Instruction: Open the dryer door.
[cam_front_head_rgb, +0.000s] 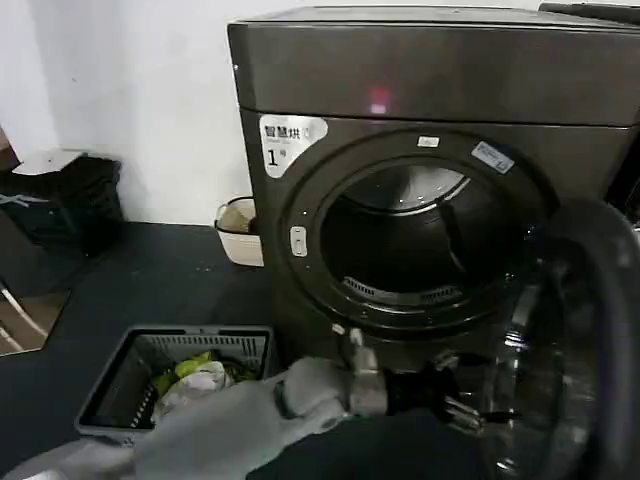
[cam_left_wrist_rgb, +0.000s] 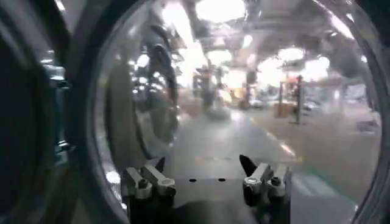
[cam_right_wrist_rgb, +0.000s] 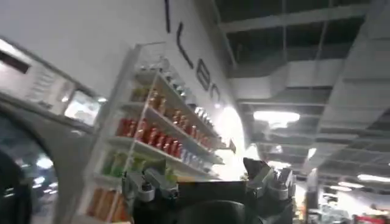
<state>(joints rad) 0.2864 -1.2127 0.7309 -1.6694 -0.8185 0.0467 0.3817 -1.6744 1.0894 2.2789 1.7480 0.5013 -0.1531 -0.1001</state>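
The dryer (cam_front_head_rgb: 430, 80) is a dark bronze-grey front loader with a silver sticker (cam_front_head_rgb: 290, 140) marked "1". Its round drum mouth (cam_front_head_rgb: 410, 240) is uncovered. The dryer door (cam_front_head_rgb: 575, 350) hangs swung out to the right, its tinted glass bowl facing inward. My left arm reaches across from the lower left, and my left gripper (cam_front_head_rgb: 465, 410) is open just beside the door's inner edge. In the left wrist view the left gripper (cam_left_wrist_rgb: 201, 167) holds nothing, with the door glass (cam_left_wrist_rgb: 244, 91) close ahead. My right gripper (cam_right_wrist_rgb: 204, 176) is open and empty, pointing up at shelves and ceiling.
A grey basket (cam_front_head_rgb: 180, 385) with green and white laundry sits on the dark floor at the lower left. A white tub (cam_front_head_rgb: 238, 230) stands beside the dryer's left side. A black crate (cam_front_head_rgb: 65, 195) is against the wall at far left.
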